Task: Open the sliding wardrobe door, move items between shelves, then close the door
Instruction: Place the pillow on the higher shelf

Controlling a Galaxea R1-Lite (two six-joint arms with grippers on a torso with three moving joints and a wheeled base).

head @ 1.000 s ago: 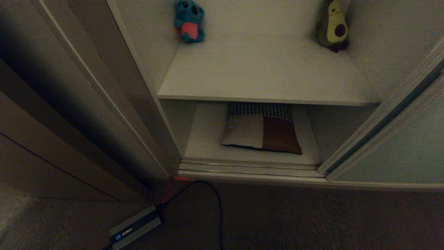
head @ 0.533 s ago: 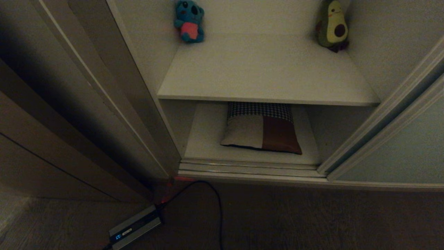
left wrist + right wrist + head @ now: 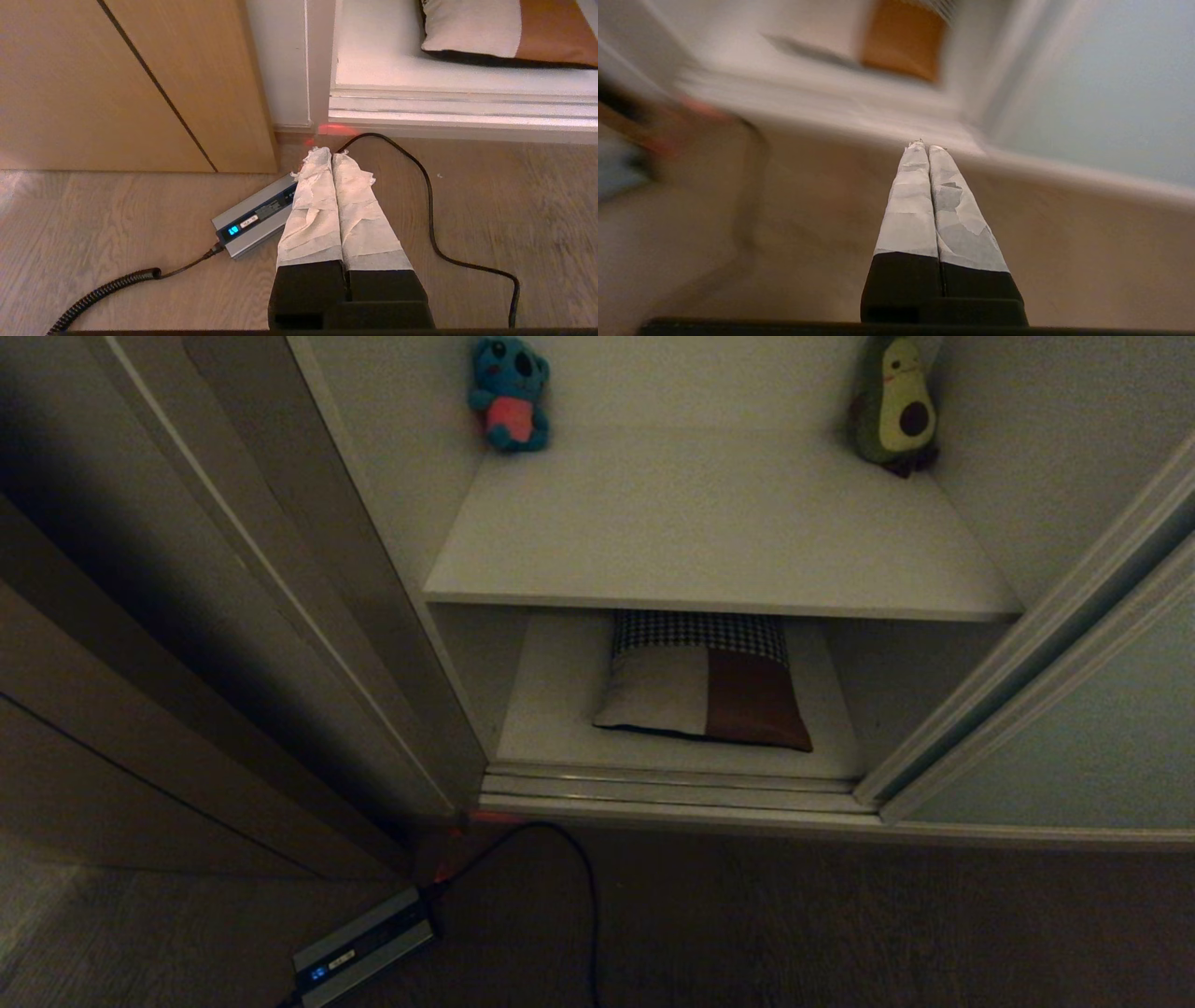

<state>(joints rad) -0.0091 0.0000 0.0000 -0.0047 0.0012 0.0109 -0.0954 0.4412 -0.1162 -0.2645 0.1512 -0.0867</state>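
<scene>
Head view shows nothing has moved: your soft square cushion [image 3: 702, 689] with checked, beige and brown patches lies on the flat white lower shelf [image 3: 551, 709], so moving hasn't begun. The smooth grey-green sliding door [image 3: 1074, 747] stands open. Both tape-wrapped grippers, left gripper [image 3: 331, 151] and right gripper [image 3: 924, 145], are pressed together, empty.

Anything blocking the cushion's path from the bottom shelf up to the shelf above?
Nothing visible. The cushion lies alone on the bottom shelf with the sliding wardrobe door pushed aside to the right. The upper shelf is bare in the middle; koala plush and avocado plush sit in its back corners.
</scene>
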